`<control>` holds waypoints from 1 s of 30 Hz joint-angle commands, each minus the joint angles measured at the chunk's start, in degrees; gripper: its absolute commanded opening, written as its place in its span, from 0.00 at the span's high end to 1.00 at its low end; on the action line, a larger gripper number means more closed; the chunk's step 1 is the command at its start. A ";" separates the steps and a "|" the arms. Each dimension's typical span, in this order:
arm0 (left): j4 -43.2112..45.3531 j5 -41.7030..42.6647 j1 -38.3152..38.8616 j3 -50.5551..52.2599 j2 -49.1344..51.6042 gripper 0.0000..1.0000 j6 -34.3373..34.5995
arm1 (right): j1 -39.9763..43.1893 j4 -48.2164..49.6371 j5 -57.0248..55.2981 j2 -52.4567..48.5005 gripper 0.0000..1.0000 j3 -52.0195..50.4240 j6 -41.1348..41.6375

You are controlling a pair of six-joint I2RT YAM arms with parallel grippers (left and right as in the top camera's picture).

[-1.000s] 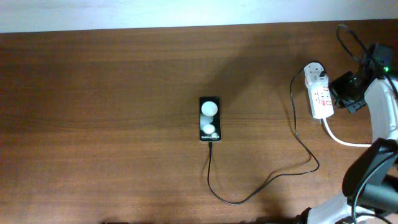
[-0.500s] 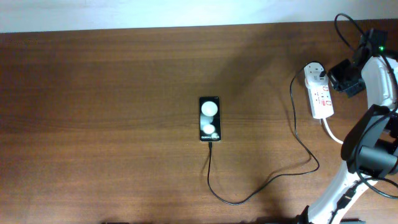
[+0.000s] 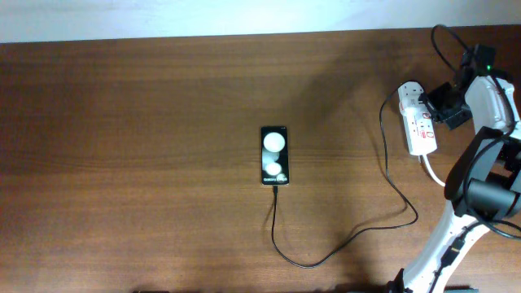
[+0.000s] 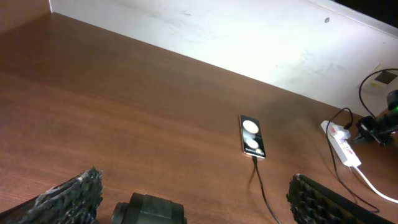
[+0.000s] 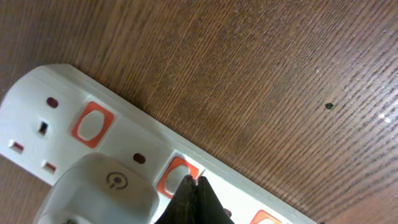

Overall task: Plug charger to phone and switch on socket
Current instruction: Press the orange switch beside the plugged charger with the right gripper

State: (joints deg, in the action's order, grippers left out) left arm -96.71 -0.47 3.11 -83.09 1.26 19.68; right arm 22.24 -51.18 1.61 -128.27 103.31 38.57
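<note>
Over the last second the right gripper [image 3: 436,109] had come down beside the socket [image 3: 421,129], shifting slightly from the strip's middle toward its upper end, and had turned in toward its face. In the right wrist view the right gripper [image 5: 196,194] showed its fingers pressed together into one dark point, pinching nothing. That point sat on or just at the edge of a red-framed switch [image 5: 175,177] right beside the white plug adapter [image 5: 102,190]. Whether it was already bearing down could not be told.

Nothing else had shifted. The phone [image 3: 274,155] lay flat near the middle of the desk [image 3: 122,163], well apart from the socket, with two white spots showing on its glossy face. The charger [image 3: 326,256] ran from the phone's lower end in a loose loop across the wood and up to the adapter at the top of the strip. From overhead its tip appeared seated in the phone, though the joint was too small to be sure of.

The left gripper [image 4: 196,182] hung well back from everything, fingers spread wide and empty.

By my reading the plugging half looked done, and the arm's descent meant the switch next to the adapter was being lined up — only the press seemed to remain. The closed tip was narrow, so it could slide off the rocker against the adapter housing.
</note>
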 commanded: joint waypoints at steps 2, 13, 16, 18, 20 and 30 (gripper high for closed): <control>0.02 -0.42 -0.28 0.04 -0.72 0.01 -0.04 | -1.77 1.05 0.35 -2.47 0.96 1.11 -0.68; 0.02 -0.42 -0.28 0.04 -0.72 0.01 -0.02 | -5.29 0.57 0.33 -2.47 0.96 1.11 -1.97; 0.02 -0.42 -0.28 0.04 -0.72 0.01 -0.02 | -5.53 -0.33 0.33 -2.47 0.96 1.11 -1.99; 0.02 -0.42 -0.28 0.04 -0.72 0.01 -0.04 | -5.53 -0.55 0.33 -2.47 0.96 1.05 -2.25; 0.02 -0.42 -0.28 0.04 -0.72 0.01 -0.04 | -5.53 -0.59 0.31 -2.49 0.96 0.79 -2.36; 0.02 -0.42 -0.28 0.04 -0.72 0.01 -0.02 | -8.33 0.07 0.31 -2.73 0.96 -0.61 -2.34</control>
State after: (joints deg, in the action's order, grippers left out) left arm -96.68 -0.47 3.11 -83.09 1.26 19.68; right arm 18.15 -51.18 -4.29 -129.45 104.36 36.75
